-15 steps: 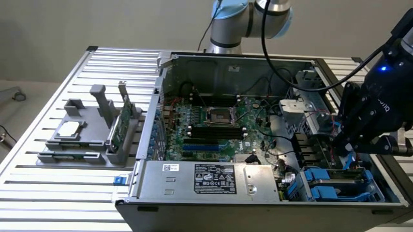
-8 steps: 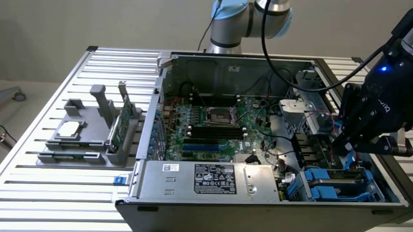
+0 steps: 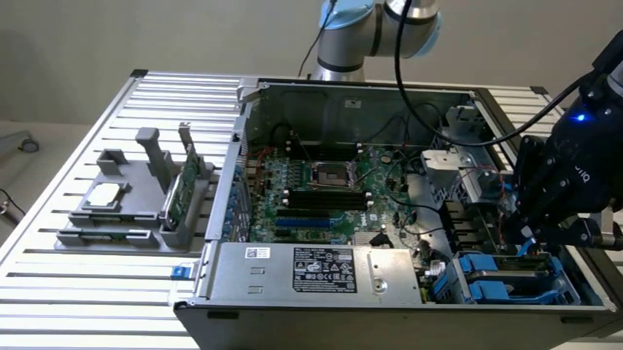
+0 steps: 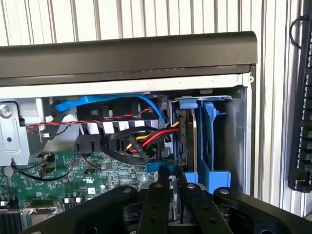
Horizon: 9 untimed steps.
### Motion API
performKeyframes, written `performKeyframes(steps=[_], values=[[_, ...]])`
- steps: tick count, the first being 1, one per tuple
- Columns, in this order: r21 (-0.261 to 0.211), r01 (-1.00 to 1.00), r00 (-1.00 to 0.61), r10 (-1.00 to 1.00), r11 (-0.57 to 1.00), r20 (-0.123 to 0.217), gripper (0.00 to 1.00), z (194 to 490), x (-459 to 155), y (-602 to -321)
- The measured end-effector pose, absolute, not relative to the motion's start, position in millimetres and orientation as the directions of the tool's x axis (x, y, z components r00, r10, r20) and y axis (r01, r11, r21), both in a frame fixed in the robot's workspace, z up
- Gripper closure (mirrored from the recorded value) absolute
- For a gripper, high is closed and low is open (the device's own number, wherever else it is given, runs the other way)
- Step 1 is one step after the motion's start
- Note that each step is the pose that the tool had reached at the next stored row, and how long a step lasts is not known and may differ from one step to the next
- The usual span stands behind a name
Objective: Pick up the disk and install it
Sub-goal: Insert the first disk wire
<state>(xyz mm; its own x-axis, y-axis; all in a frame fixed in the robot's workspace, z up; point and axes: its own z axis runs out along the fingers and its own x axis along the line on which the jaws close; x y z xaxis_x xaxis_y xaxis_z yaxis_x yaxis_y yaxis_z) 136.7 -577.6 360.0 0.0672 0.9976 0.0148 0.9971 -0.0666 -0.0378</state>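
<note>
I see blue carrier rails on the disk (image 4: 210, 141), black gripper (image 4: 171, 187) links, and red, yellow and black cables (image 4: 146, 139) beside it. Green motherboard (image 3: 322, 189), silver-grey power supply (image 3: 311, 271) with a black-and-white label, grey ribbed table (image 3: 87, 292).

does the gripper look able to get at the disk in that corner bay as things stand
Probably yes. The gripper is already down at the disk, which stands on edge in the blue carrier at the case corner, its fingers nearly shut just above the disk's edge. The cable bundle lies beside it, not across it.
</note>
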Motion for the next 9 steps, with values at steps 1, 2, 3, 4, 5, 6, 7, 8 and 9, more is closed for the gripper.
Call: performKeyframes(steps=[1, 2, 3, 4, 5, 6, 7, 8, 9], values=[[-0.038, 0.997, 0.067, 0.998, -0.067, 0.015, 0.84, 358, 137, -579], [-0.038, 0.997, 0.067, 0.998, -0.067, 0.016, 0.84, 356, 137, -580], [-0.038, 0.997, 0.067, 0.998, -0.067, 0.017, 0.84, 354, 137, -582], [-0.038, 0.997, 0.067, 0.998, -0.067, 0.018, 0.84, 353, 137, -583], [-0.038, 0.997, 0.067, 0.998, -0.066, 0.018, 0.84, 351, 137, -584], [-0.038, 0.997, 0.067, 0.998, -0.066, 0.019, 0.84, 349, 137, -584], [-0.038, 0.997, 0.067, 0.998, -0.066, 0.02, 0.84, 347, 137, -585], [-0.038, 0.997, 0.067, 0.997, -0.066, 0.022, 0.84, 346, 137, -585], [-0.038, 0.997, 0.067, 0.997, -0.066, 0.023, 0.84, 345, 137, -585]])
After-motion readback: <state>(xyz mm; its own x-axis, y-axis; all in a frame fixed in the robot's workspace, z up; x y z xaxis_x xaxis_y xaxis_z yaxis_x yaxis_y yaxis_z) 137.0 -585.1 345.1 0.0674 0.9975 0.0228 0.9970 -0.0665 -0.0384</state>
